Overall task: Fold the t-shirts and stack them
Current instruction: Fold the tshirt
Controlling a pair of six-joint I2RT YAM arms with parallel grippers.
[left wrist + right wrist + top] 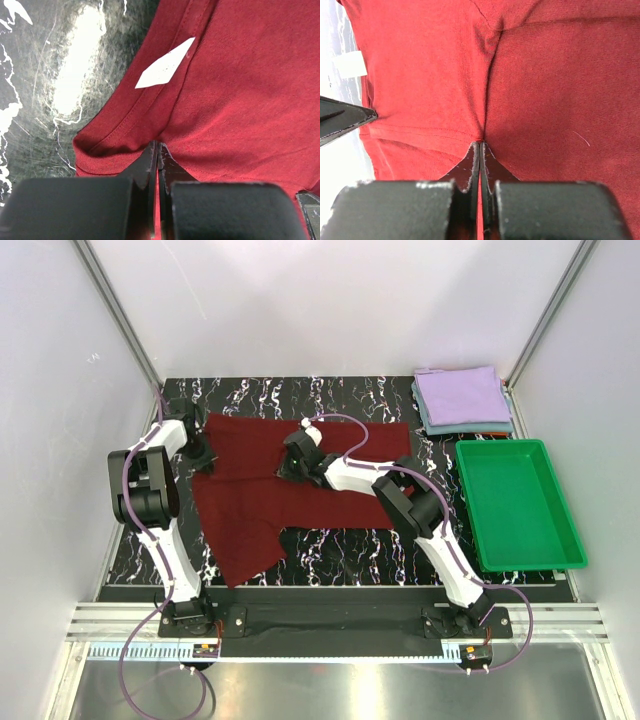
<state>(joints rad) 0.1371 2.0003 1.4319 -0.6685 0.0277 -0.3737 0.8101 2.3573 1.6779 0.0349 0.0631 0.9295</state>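
Maroon tee (250, 505) lengthwise left–right — collar seemingly left

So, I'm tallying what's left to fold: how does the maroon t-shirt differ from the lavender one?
The maroon t-shirt lies spread and rumpled; the lavender t-shirt is folded square at the far right corner. The left gripper and right gripper both pinch the maroon one; no gripper touches the lavender one. The maroon one lies on the table; the lavender one tops a grey-blue t-shirt. Both are plain-coloured tees.
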